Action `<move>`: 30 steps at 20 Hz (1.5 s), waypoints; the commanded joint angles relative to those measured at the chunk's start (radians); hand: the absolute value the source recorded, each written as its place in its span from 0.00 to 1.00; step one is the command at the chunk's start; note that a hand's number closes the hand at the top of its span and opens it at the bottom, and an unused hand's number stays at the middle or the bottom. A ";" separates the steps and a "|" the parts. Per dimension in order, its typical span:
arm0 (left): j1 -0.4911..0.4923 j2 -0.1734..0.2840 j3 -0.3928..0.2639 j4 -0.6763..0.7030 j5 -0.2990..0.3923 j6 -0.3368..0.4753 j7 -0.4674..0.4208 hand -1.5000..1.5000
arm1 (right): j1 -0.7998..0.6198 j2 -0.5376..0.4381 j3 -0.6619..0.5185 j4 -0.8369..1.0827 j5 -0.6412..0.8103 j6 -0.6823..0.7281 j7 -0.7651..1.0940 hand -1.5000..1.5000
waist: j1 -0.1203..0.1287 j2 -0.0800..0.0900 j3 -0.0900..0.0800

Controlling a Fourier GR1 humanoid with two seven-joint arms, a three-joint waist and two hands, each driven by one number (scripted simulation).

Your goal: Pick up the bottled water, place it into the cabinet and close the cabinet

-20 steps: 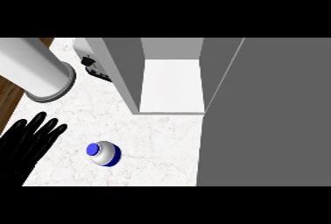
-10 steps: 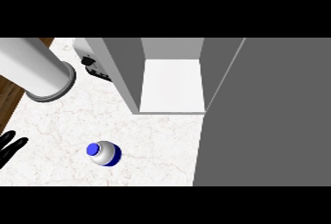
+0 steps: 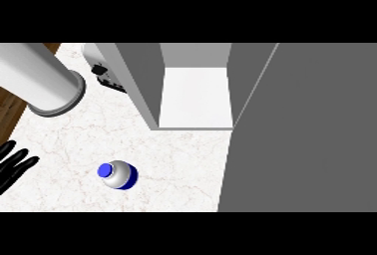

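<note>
**Bottle not yet picked up; cabinet open and unfilled**

The cabinet door [image 3: 302, 129] stands swung open along the counter's right edge. The cabinet [image 3: 195, 94] sits at the counter's far edge, and its visible white shelf holds nothing. A large grey cylinder [image 3: 40, 79] occupies the far left corner, with a small appliance [image 3: 103, 74] just beside the cabinet's left wall; its make cannot be told. The marble counter [image 3: 177, 154] carries the bottled water [image 3: 117, 175] upright near its front edge, left of centre, blue cap up, well apart from the cabinet. The left hand [image 3: 13, 164] shows at the counter's left edge, fingers straight, holding nothing, apart from the bottle. The right hand is out of view.

Judgement: no step is complete. Grasping, placing and closing the door all remain
</note>
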 commanded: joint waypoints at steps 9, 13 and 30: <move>-0.115 -0.165 -0.032 0.213 -0.309 -0.074 -0.062 0.00 | -0.020 0.018 0.112 -0.069 0.125 -0.066 0.069 0.00 | -0.004 0.001 -0.001; -0.159 -0.238 -0.062 0.288 -0.463 -0.058 -0.108 0.00 | -0.003 -0.020 0.080 -0.103 0.075 -0.047 0.080 0.00 | -0.006 0.001 0.000; -0.324 -0.225 -0.068 0.912 -0.939 -0.104 -0.609 0.00 | -0.089 -0.033 0.092 -0.053 0.102 -0.120 0.109 0.00 | -0.008 0.002 -0.001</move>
